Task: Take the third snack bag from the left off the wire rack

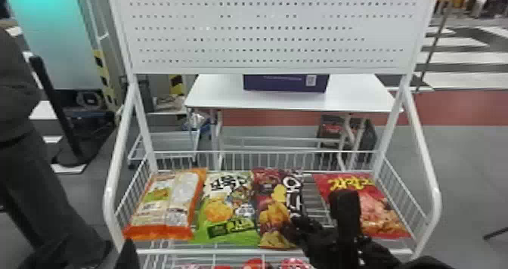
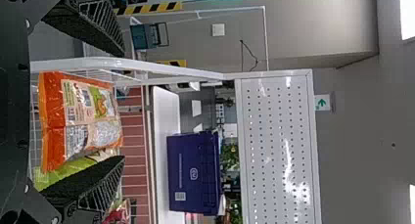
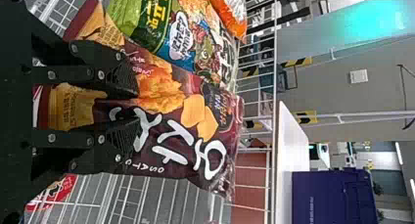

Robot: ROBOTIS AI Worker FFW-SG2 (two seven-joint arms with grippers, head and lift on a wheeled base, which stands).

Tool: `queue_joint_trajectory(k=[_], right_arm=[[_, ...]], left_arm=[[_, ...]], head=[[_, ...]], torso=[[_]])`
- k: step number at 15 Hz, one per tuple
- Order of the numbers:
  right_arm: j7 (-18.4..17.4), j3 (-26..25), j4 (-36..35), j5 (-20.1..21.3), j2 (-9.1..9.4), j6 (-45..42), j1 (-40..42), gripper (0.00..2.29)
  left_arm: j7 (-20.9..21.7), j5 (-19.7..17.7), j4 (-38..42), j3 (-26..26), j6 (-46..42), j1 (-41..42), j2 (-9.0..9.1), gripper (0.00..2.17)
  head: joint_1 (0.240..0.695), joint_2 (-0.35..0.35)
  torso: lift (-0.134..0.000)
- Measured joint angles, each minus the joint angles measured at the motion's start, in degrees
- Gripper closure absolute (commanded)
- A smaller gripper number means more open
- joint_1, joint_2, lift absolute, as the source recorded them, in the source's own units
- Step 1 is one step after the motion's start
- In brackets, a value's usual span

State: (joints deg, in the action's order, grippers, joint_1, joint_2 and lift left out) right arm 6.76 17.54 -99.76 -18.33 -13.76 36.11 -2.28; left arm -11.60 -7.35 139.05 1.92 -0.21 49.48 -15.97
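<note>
Maroon snack bag, flat on wire rack

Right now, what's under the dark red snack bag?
The dark red snack bag lies on the white wire rack, whose grid shows beside it. Whatever is directly beneath is covered by the bag itself. The right pincer is open over it.
</note>
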Motion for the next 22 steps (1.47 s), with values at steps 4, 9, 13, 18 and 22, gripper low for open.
queue_joint_trajectory(k=[4, 9, 13, 18, 22], right_arm=[[-0.51, -3.58, -7.11, -0.34, -1.97, -2.84, 5.50, 2.24], [-1.15, -9.70, -20.27, -3.23, -4.88, -6.32, 13.55, 2.24], [-1.59, -17.03, -31.37, -4.94, -8.02, -14.23, 26.87, 2.24], [-0.86, -29.64, -34.29, -10.24, -9.49, -31.42, 44.59, 2.24], [-0.60, -34.04, -33.32, -11.62, -9.46, -34.24, 49.70, 2.24]], left_arm=[[0.00, -0.22, -0.01, 0.02, 0.15, -0.34, -0.26, 0.15], [0.00, -0.59, 0.29, 0.02, 0.17, -0.53, -0.61, 0.15], [0.00, -0.80, 0.20, 0.03, 0.17, -0.69, -0.67, 0.15], [0.00, -1.64, -0.55, 0.11, 0.17, -1.72, -1.18, 0.15], [-0.24, -2.58, -1.13, 0.53, 0.03, -2.32, -1.62, 0.15]], head=[[0.499, 0.000], [0.499, 0.000], [0.499, 0.000], [0.499, 0.000], [0.499, 0.000]], torso=[[0.000], [0.000], [0.000], [0.000], [0.000]])
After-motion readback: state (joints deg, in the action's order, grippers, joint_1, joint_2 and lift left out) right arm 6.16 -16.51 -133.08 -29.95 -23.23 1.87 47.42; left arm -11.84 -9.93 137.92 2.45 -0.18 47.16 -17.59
